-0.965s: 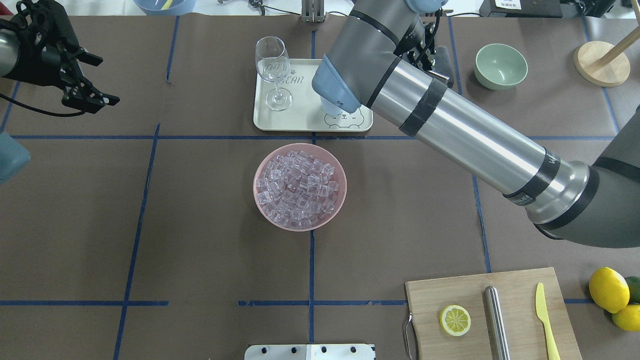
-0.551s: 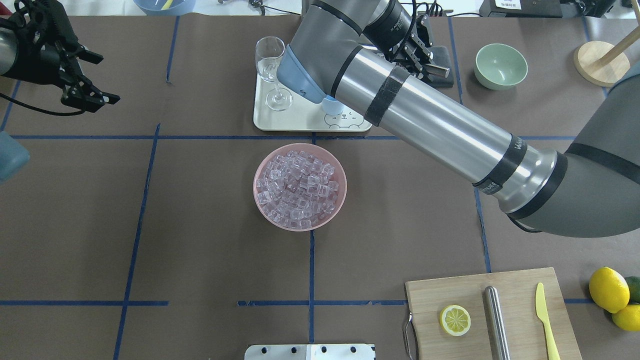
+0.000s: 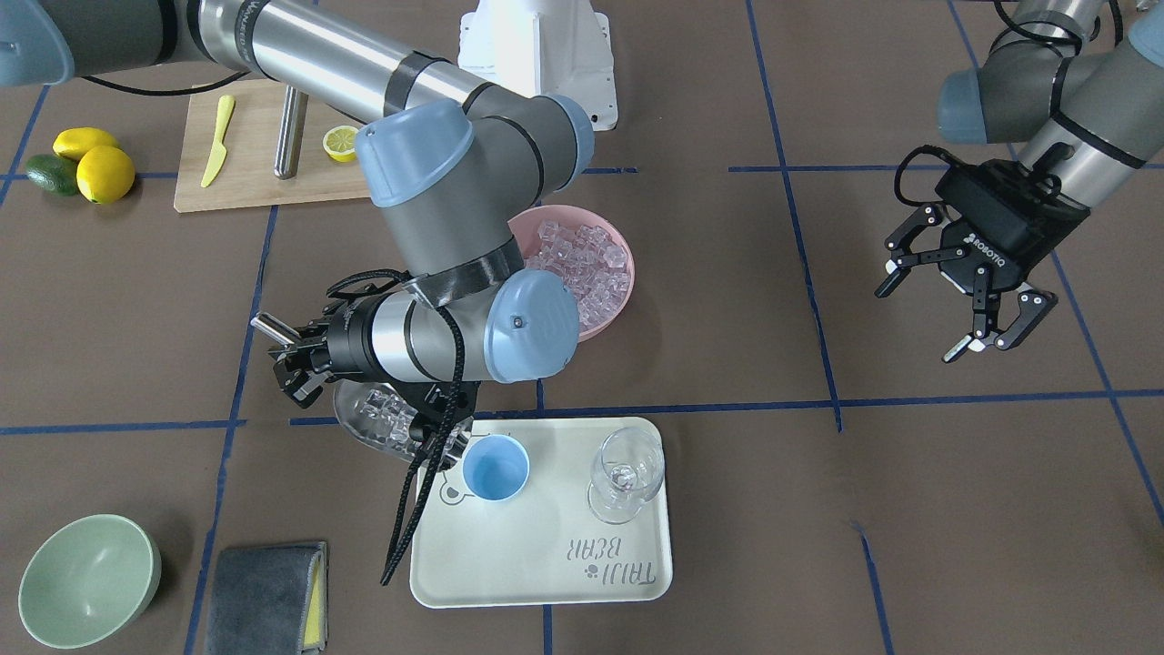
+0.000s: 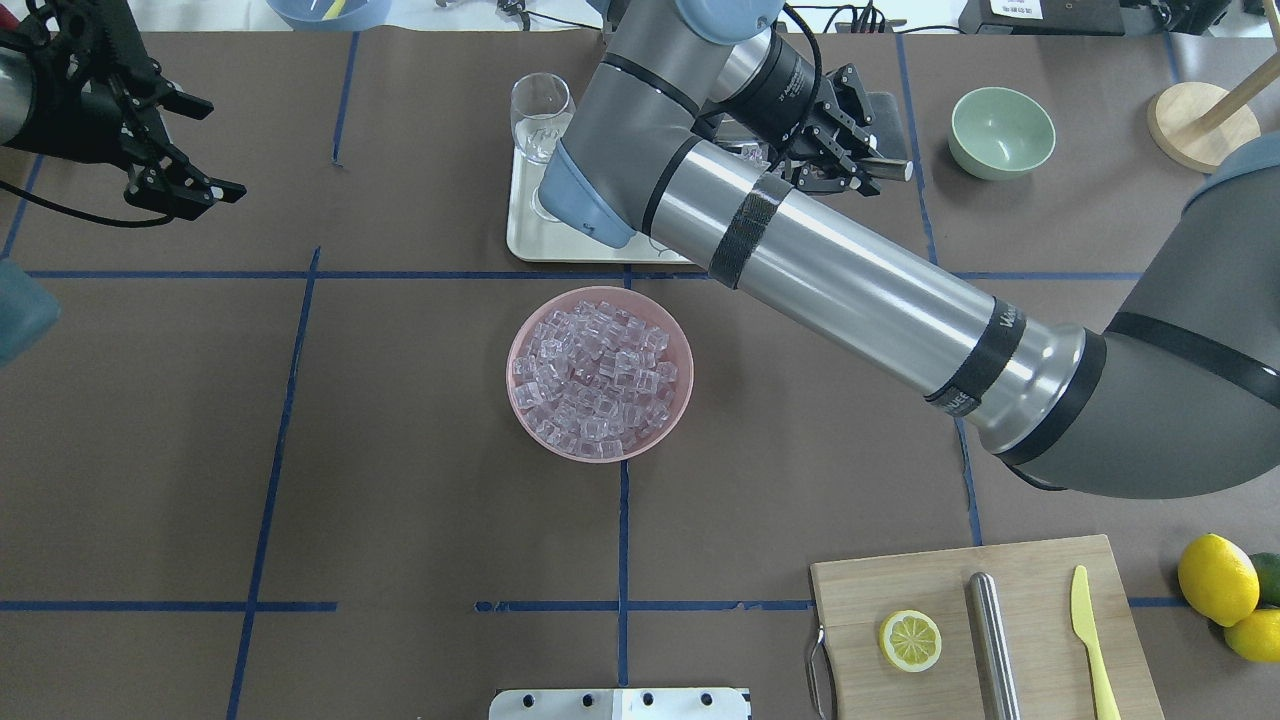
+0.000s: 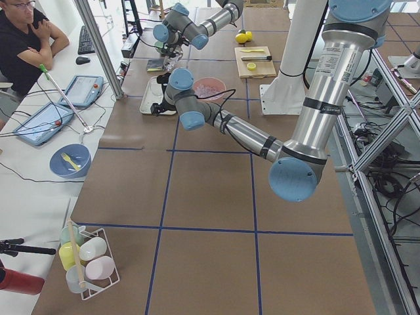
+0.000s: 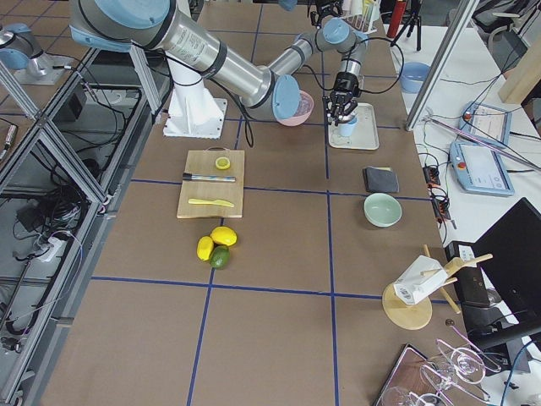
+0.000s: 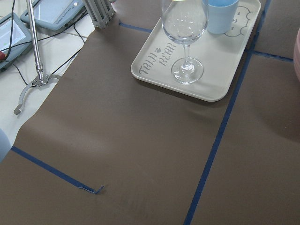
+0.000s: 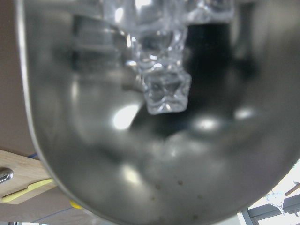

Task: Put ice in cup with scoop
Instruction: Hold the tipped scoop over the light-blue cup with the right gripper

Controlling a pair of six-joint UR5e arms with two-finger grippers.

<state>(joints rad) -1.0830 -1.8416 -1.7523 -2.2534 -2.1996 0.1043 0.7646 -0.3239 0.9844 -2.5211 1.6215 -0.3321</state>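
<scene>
My right gripper [image 3: 293, 357] is shut on the thin handle of the steel scoop [image 3: 377, 420], which hangs tilted just beside the tray's corner. Clear ice [image 3: 384, 409] lies in its trough, close to the light-blue cup [image 3: 496, 467] but apart from it. The right wrist view looks into the scoop [image 8: 140, 178], where an ice cube [image 8: 166, 91] rests. More ice [image 4: 598, 370] fills the pink bowl [image 4: 520, 395]. The forearm hides the cup in the overhead view. My left gripper [image 3: 968, 309] hangs open and empty far off to the side.
A wine glass [image 3: 626, 473] stands on the cream tray [image 3: 509, 564] next to the cup. A green bowl [image 3: 86, 578] and a grey cloth [image 3: 264, 596] lie beyond the scoop. A cutting board [image 4: 1030, 580] carries a lemon half, a steel cylinder and a yellow knife.
My right arm has shifted slightly over the tray and its wrist has turned, bringing the loaded scoop toward the cup. The left arm has barely moved.
</scene>
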